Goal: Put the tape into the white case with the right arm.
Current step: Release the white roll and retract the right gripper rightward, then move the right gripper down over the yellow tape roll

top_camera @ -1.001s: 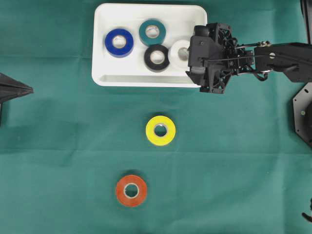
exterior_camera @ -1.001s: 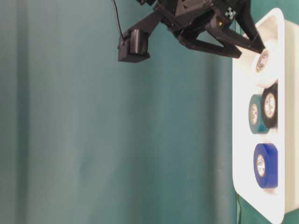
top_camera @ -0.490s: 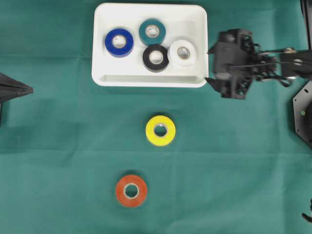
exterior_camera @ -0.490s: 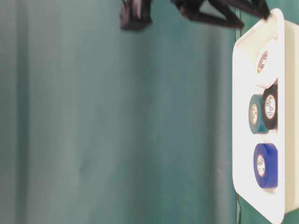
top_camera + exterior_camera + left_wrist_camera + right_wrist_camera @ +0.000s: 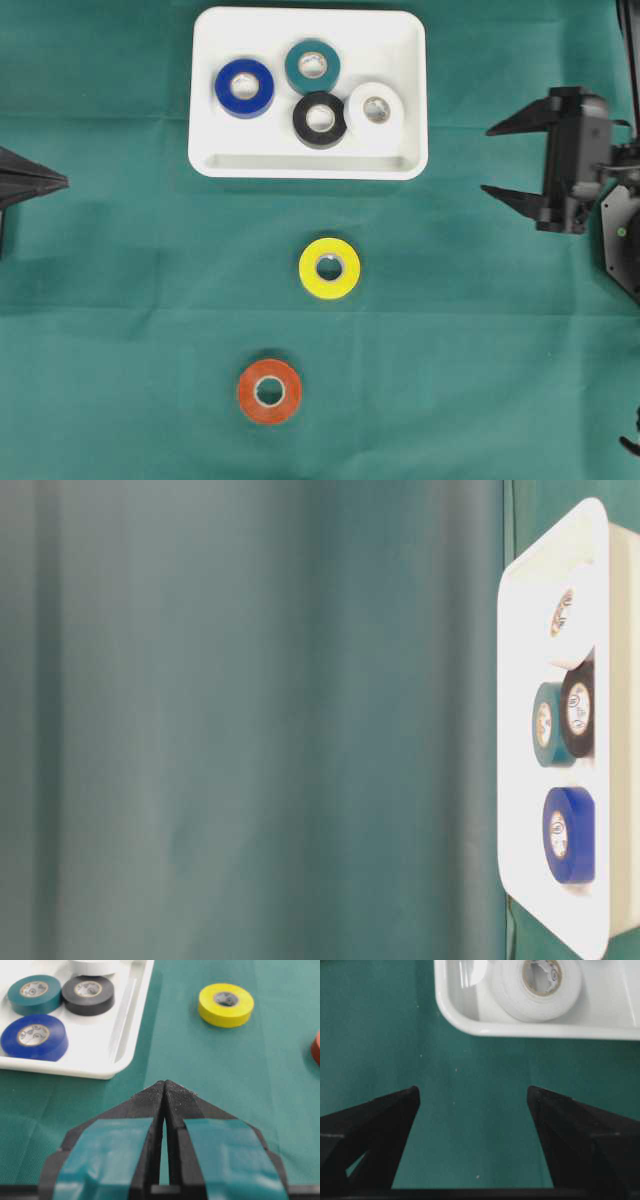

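The white case (image 5: 410, 40) lies at the far side of the green cloth and holds several tape rolls: blue (image 5: 244, 87), teal (image 5: 312, 65), black (image 5: 320, 119) and white (image 5: 375, 105). A yellow tape (image 5: 329, 268) and an orange tape (image 5: 269, 390) lie flat on the cloth nearer me. My right gripper (image 5: 488, 160) hangs right of the case, open and empty, its points facing the case. In the right wrist view its fingers (image 5: 395, 1110) frame bare cloth below the white roll (image 5: 536, 985). My left gripper (image 5: 164, 1084) is shut, empty, at the left edge (image 5: 62, 183).
The case's near rim (image 5: 125, 1035) lies just ahead and left of my left gripper, with the yellow roll (image 5: 226, 1004) ahead to the right. The table-level view shows only the case (image 5: 520, 600) and its rolls. A black arm base (image 5: 620, 230) stands at the right edge.
My right gripper has drawn back to the right, off the case and out of the table-level view, its jaws spread a little wider. The white roll stays in the case. The left arm is still.
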`<state>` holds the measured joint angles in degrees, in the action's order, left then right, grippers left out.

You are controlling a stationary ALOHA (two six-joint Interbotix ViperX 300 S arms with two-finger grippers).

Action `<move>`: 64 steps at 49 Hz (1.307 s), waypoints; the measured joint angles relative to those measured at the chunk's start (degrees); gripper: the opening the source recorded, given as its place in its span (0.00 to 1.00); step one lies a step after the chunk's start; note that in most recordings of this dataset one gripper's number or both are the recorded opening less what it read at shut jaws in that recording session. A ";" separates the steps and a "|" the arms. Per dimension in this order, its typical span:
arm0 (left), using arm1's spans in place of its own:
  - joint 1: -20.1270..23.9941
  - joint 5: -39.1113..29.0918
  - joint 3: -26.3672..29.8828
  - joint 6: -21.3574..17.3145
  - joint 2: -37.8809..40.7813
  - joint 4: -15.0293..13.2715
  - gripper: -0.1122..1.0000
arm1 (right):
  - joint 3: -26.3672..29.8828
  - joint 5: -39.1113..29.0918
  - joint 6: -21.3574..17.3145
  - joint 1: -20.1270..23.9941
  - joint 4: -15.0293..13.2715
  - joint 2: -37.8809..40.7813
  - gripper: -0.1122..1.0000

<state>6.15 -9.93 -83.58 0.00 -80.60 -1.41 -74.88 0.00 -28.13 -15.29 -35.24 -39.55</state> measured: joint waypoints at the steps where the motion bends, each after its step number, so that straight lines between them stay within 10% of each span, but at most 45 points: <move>1: 0.00 0.00 0.00 0.00 0.00 0.00 0.11 | -0.26 0.00 0.00 0.00 0.09 -0.70 0.76; 17: 0.18 -0.09 0.00 0.00 0.00 0.00 0.11 | -6.68 3.87 -2.72 1.49 0.62 -8.70 0.75; 36: 0.18 0.00 0.00 0.00 0.00 0.00 0.11 | -11.51 7.21 -2.99 13.71 0.35 -18.02 0.75; 64: 0.18 -0.09 0.00 0.00 -0.09 0.00 0.11 | -8.09 6.50 -2.64 16.61 -0.62 -12.13 0.75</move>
<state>6.33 -10.02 -83.58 0.00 -80.68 -1.41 -82.97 6.50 -30.76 1.32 -35.86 -51.68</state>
